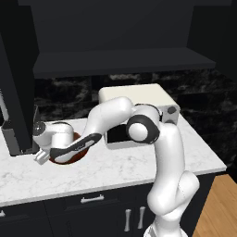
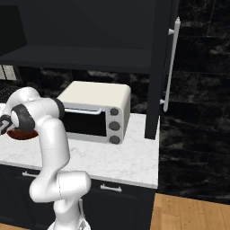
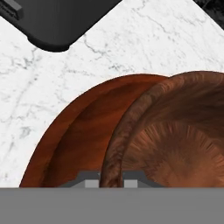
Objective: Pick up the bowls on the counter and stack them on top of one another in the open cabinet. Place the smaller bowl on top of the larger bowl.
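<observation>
In the hand view my gripper is shut on the rim of the smaller bowl, a dark brown wooden bowl that fills the right side. Beneath and to its left lies the larger bowl, wide, shallow and reddish, on the white marble counter. Whether the two bowls touch I cannot tell. From the left base view the gripper sits low at the left edge of the larger bowl, with the forearm across it. The right base view shows the larger bowl behind the arm. The open cabinet hangs dark overhead.
A cream toaster oven stands on the counter right of the bowls. A black appliance stands close on the left. A tall dark panel with a white handle ends the counter at the right.
</observation>
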